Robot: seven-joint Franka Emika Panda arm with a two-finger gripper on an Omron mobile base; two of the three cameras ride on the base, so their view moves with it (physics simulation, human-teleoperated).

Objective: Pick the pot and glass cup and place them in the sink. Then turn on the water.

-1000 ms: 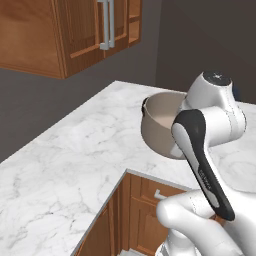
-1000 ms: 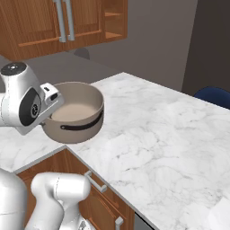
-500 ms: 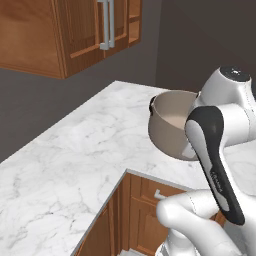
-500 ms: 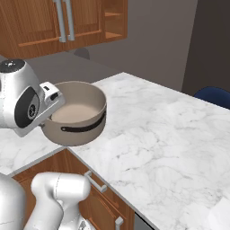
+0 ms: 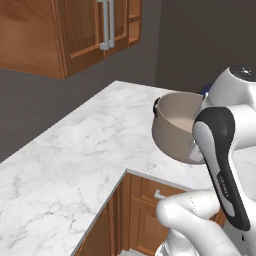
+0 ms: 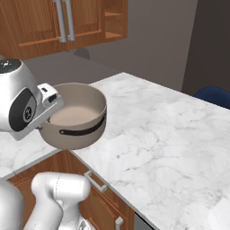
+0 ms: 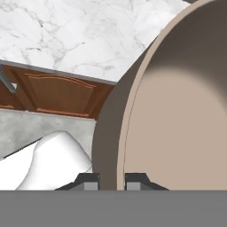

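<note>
One broad marble surface (image 6: 166, 134) runs below; the pot (image 6: 76, 117) hangs above its near edge. Stiff metal, likely heavy and slick, hanging lopsided from its rim wall, which the tool (image 7: 111, 181) pinches narrowly.

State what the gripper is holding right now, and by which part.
The gripper holds the pot by its rim wall: in the hand view one fingertip sits outside the wall and the other inside. The pot hangs lifted past the counter edge.
</note>
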